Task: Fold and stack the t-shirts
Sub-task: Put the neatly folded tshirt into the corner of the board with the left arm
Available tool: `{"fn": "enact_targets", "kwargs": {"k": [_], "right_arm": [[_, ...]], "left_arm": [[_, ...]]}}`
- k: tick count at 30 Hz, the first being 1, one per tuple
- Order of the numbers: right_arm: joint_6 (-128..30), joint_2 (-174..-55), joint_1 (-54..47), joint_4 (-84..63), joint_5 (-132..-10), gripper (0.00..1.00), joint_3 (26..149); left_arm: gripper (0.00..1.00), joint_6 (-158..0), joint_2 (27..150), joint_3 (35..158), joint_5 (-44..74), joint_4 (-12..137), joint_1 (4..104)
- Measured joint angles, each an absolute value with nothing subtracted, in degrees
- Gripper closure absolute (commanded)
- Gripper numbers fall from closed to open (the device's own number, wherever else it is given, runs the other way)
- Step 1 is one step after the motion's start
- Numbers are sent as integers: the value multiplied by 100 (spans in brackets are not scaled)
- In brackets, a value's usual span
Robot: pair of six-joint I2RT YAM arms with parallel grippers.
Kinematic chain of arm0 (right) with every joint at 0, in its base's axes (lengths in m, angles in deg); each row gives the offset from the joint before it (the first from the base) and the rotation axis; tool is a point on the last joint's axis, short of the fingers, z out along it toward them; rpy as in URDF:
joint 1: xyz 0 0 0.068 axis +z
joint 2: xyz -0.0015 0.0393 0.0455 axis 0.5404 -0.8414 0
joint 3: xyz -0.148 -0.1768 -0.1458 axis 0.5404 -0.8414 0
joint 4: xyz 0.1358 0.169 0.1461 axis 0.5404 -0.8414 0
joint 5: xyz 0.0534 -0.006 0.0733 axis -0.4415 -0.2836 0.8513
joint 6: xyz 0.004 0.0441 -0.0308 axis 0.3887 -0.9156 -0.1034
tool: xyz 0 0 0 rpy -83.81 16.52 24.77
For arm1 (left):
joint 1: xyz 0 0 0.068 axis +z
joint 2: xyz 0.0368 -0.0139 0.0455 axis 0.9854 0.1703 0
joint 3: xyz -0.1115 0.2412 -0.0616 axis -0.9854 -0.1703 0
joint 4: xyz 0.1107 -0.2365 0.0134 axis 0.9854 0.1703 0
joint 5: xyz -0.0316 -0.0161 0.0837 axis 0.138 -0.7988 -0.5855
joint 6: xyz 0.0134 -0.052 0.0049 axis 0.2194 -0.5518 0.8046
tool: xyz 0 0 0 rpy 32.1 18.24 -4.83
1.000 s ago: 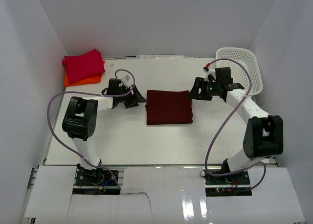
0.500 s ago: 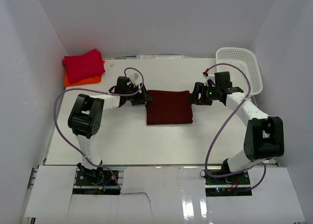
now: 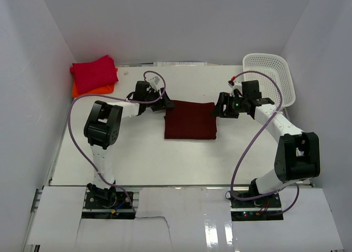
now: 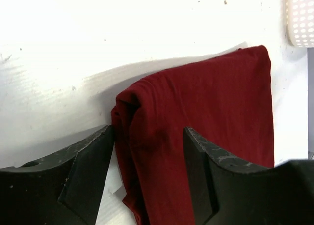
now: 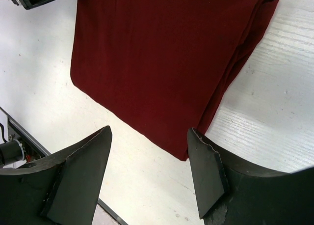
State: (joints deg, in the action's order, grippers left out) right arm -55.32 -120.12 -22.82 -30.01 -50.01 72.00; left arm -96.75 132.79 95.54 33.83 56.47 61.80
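A dark maroon t-shirt (image 3: pixel 190 120) lies folded into a rectangle at the table's middle. My left gripper (image 3: pixel 165 105) is at its far left corner. In the left wrist view the left gripper (image 4: pixel 147 151) stands open, its fingers (image 4: pixel 88 171) straddling the thick folded edge of the maroon t-shirt (image 4: pixel 216 102). My right gripper (image 3: pixel 221 106) is at the far right corner. In the right wrist view the right gripper (image 5: pixel 149 151) is open, well above the table, with a corner of the maroon t-shirt (image 5: pixel 162 58) in view between its fingertips. A crimson t-shirt (image 3: pixel 94 73) lies folded on an orange t-shirt (image 3: pixel 94 90) at the back left.
A white mesh basket (image 3: pixel 272 76) leans at the back right, behind the right arm; its rim (image 4: pixel 299 18) shows in the left wrist view. White walls close in the table (image 3: pixel 137 158) on three sides. Purple cables loop off both arms.
My left gripper has moved right, from just beside the maroon t-shirt to its far left corner. My right gripper has shifted slightly down toward the far right corner.
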Motion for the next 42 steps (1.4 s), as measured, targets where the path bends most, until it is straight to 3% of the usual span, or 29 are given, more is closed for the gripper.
{"fn": "enact_targets", "kwargs": {"k": [8,9,11,26,29,33,37,42], "right_arm": [[-5530,-12010,-2282,-3005,-5001,30,7200],[-5530,-12010,-2282,-3005,-5001,30,7200],[-5530,-12010,-2282,-3003,-4999,30,7198],[-5528,-11914,-2282,-3005,-4997,30,7198],[-5530,-11909,-2282,-3005,-4997,30,7198],[-5530,-11909,-2282,-3005,-4995,30,7198],[-5530,-11905,-2282,-3005,-4995,30,7198],[-5530,-11905,-2282,-3005,-4988,30,7198]], "left_arm": [[32,-9680,13394,9570,3436,5378,6185],[44,-9688,13399,9550,3451,5334,6193],[52,-9732,13425,9465,3464,5221,6237],[52,-9914,13716,9576,4052,4987,6401],[64,-9894,13827,9727,4083,5070,6399],[90,-9861,13926,9910,4091,5321,6399],[100,-9824,13993,10153,4135,5682,6395],[100,-9769,14081,10474,4198,6150,6392]]}}
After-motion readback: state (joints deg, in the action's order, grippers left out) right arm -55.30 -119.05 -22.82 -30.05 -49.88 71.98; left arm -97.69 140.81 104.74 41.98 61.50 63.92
